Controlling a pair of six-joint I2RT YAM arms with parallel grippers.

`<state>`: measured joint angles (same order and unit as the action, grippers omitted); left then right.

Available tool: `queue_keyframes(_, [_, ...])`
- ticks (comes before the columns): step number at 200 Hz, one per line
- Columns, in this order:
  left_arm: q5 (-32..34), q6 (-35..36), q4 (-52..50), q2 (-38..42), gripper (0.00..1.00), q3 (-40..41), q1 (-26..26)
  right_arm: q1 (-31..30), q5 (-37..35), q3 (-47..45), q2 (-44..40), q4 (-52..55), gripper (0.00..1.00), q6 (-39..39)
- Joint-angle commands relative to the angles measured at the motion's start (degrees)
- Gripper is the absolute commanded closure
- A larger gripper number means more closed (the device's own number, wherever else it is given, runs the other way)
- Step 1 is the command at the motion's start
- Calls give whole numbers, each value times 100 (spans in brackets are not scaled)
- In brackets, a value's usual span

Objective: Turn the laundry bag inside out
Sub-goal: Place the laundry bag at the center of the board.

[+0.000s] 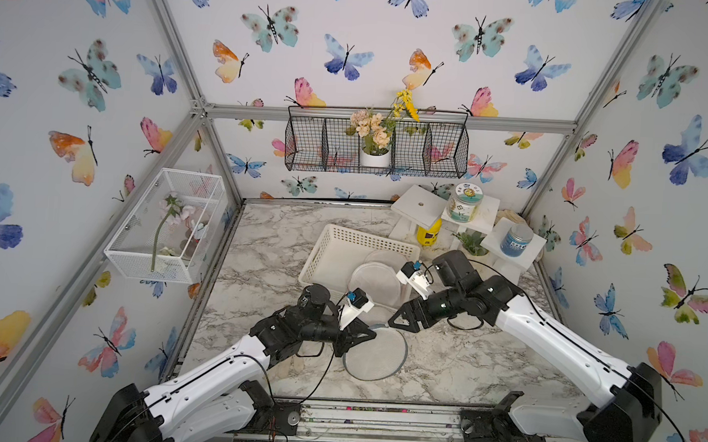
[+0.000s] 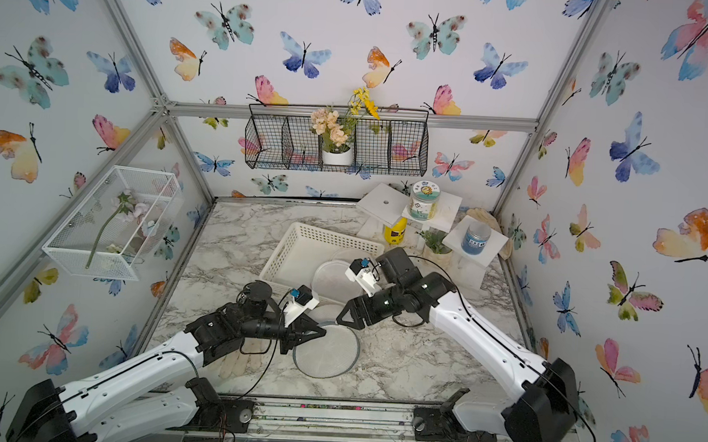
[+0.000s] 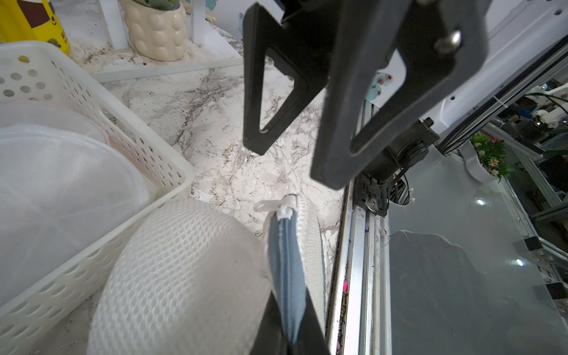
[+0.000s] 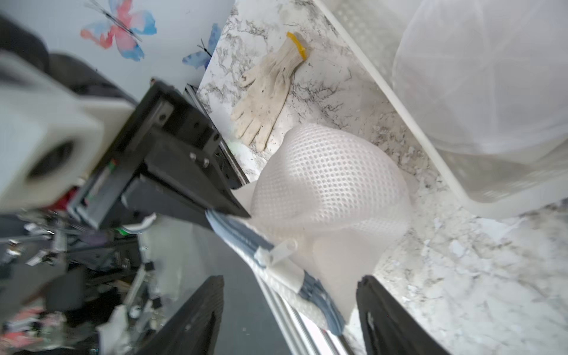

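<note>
**Bag** (image 1: 376, 352): one, round, white mesh with a blue zip rim (image 3: 285, 276). It hung from the left claw above the bench (image 1: 482, 362), just in front of the basket (image 1: 368, 237). The mesh bulged in a dome and hung down from the held rim. Whether the zip was open, I could not tell.

**Left claw** (image 1: 365, 335): clamped tight on the blue rim, in front of the basket.

**Right claw** (image 4: 292, 307): jaws wide and holding nothing. It was poised astride the rim beside the zip pull (image 4: 278, 250), off the basket's front right corner.

**Other stock:** more pale round bags (image 1: 376, 281) inside the basket. One soiled glove (image 4: 267, 92) lay on the bench, well clear of the basket and beyond the left arm.

**Step in hand, as judged:** a second hold at the bag's mouth, so the mesh can be fed through it.

**Handling notes:**
- The left claw should stay the anchor, with no slack given.
- The right claw should close on one lip of the rim only, next to the pull and not on the pull tab. Pinching both layers would shut the mouth.
- The lips should then be drawn apart, away from the basket, so the dome does not snag on the basket's wall.
- Mesh this soft will likely fold and slip, so slow, short pulls would suit it.
</note>
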<state>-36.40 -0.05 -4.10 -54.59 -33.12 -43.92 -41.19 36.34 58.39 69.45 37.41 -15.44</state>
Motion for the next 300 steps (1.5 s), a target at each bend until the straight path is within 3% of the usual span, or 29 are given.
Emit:
queue_keyframes(1, [-441, -80, 208, 132, 100, 61, 32, -4, 119, -952, -610, -1146, 24, -44])
queue_keyframes(37, [-500, -93, 204, 124, 100, 63, 42, -3, 1136, -2038, -1144, -2256, 25, -293])
queue_keyframes(66, [-516, -160, 307, 98, 100, 79, 42, -10, 1334, -2422, -1316, -3019, 31, -372])
queue_keyframes(127, [-408, -371, 483, 78, 100, 116, 42, -3, 1639, -2233, -918, -3289, 84, -234])
queue_keyframes(145, [-128, -428, 421, 176, 81, 111, 42, -4, 1666, -2154, -907, -3329, 94, -252])
queue_keyframes(165, [504, -482, 392, 418, 50, 30, 53, -4, 1773, -2016, -855, -3398, 97, -391])
queue_keyframes(183, [1393, -478, 388, 753, 35, -164, 50, -8, 1925, -1793, -698, -3405, 98, -484])
queue_keyframes(230, [4381, -719, -3, 1346, 22, -1337, 53, -117, 2335, -1230, -204, -3951, 98, -1008])
queue_keyframes(265, [5671, -1302, -845, 1432, 18, -2115, 55, -708, 2223, -745, 491, -4325, 98, -1112])
queue_keyframes(283, [6495, -1987, -1360, 1481, 9, -2357, 61, -1043, 2009, -451, 973, -4523, 98, -1174])
queue_keyframes(300, [6807, -2201, -1629, 1567, 9, -2385, 62, -1216, 1869, -284, 1474, -5014, 98, -1554])
